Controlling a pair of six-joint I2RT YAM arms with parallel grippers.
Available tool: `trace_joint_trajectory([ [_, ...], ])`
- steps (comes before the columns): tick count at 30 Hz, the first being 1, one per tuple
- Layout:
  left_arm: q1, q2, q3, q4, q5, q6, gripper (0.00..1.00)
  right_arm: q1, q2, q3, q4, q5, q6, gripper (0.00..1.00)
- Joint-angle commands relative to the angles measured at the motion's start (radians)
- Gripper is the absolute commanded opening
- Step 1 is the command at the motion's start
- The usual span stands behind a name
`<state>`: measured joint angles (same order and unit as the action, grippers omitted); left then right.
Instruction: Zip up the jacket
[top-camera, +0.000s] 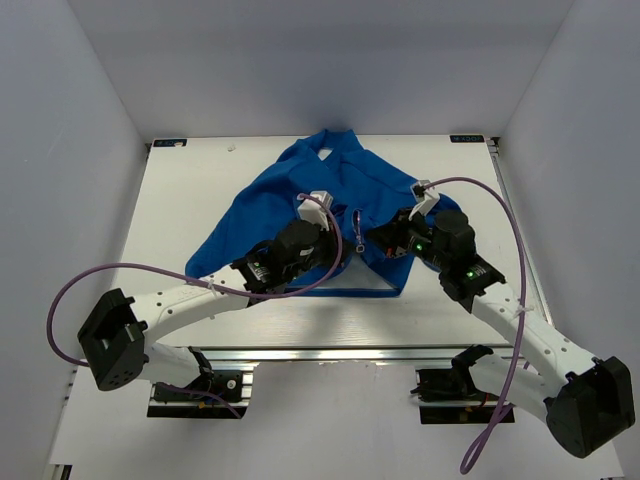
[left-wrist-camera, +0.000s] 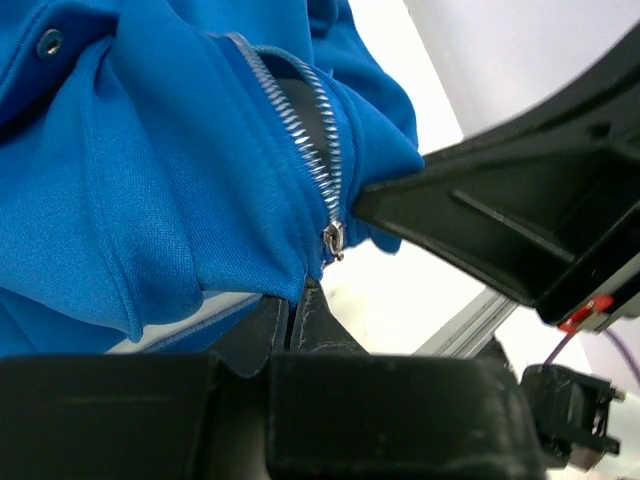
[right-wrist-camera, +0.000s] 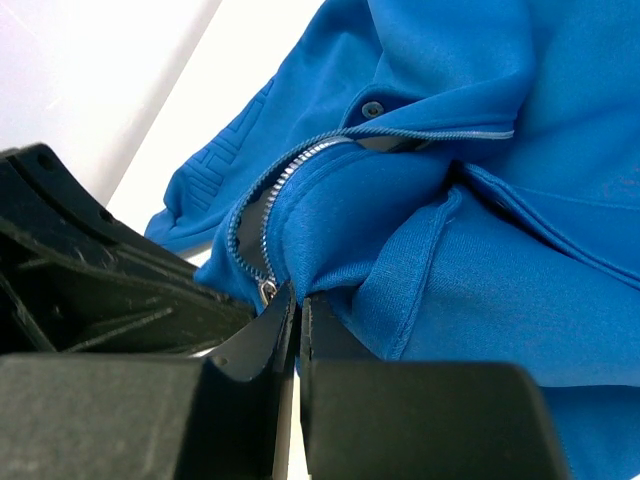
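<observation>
The royal-blue jacket (top-camera: 285, 200) lies spread on the white table (top-camera: 190, 200), collar at the far side. Its pale grey zipper (top-camera: 357, 222) runs down the front and stands open above the slider (left-wrist-camera: 333, 238). My left gripper (top-camera: 338, 256) is shut on the jacket's bottom hem (left-wrist-camera: 270, 270) just left of the slider. My right gripper (top-camera: 383, 241) is shut on the hem fabric (right-wrist-camera: 350, 270) just right of the slider (right-wrist-camera: 268, 290). The two grippers sit close together at the zipper's lower end. In each wrist view the other gripper shows as a black body (left-wrist-camera: 500, 230) (right-wrist-camera: 90, 290).
White walls (top-camera: 80, 120) enclose the table on three sides. A metal rail (top-camera: 330, 352) runs along the near edge. Purple cables (top-camera: 500, 210) loop from both arms over the table and jacket.
</observation>
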<state>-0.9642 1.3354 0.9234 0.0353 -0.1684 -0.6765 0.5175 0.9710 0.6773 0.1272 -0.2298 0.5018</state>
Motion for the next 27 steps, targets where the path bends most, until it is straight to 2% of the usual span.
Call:
trace_joint_trajectory([
  [1, -0.007, 0.01, -0.009, -0.086, 0.099, 0.032, 0.0, 0.004, 0.012, 0.08, 0.092, 0.017, 0.014, 0.0],
  [8, -0.007, 0.042, -0.017, -0.187, 0.167, 0.077, 0.0, 0.004, 0.041, 0.107, 0.051, 0.049, 0.009, 0.0],
  [14, -0.007, 0.089, -0.052, -0.134, 0.167, 0.086, 0.0, 0.004, 0.066, 0.039, -0.104, 0.093, 0.0, 0.0],
  [16, -0.007, 0.128, -0.051, -0.107, 0.225, 0.084, 0.0, 0.004, 0.071, 0.009, -0.126, 0.101, -0.008, 0.0],
  [21, -0.007, 0.27, -0.006, -0.086, 0.291, 0.075, 0.0, 0.004, 0.118, -0.032, -0.215, 0.101, -0.039, 0.11],
  [23, -0.007, 0.292, 0.015, -0.081, 0.299, 0.075, 0.0, 0.004, 0.143, -0.03, -0.247, 0.119, -0.054, 0.21],
  [25, -0.007, 0.303, 0.022, -0.069, 0.3, 0.074, 0.0, 0.004, 0.15, -0.027, -0.262, 0.126, -0.071, 0.25],
  [27, -0.007, 0.304, 0.028, -0.064, 0.299, 0.069, 0.0, 0.006, 0.143, -0.013, -0.291, 0.132, -0.092, 0.34],
])
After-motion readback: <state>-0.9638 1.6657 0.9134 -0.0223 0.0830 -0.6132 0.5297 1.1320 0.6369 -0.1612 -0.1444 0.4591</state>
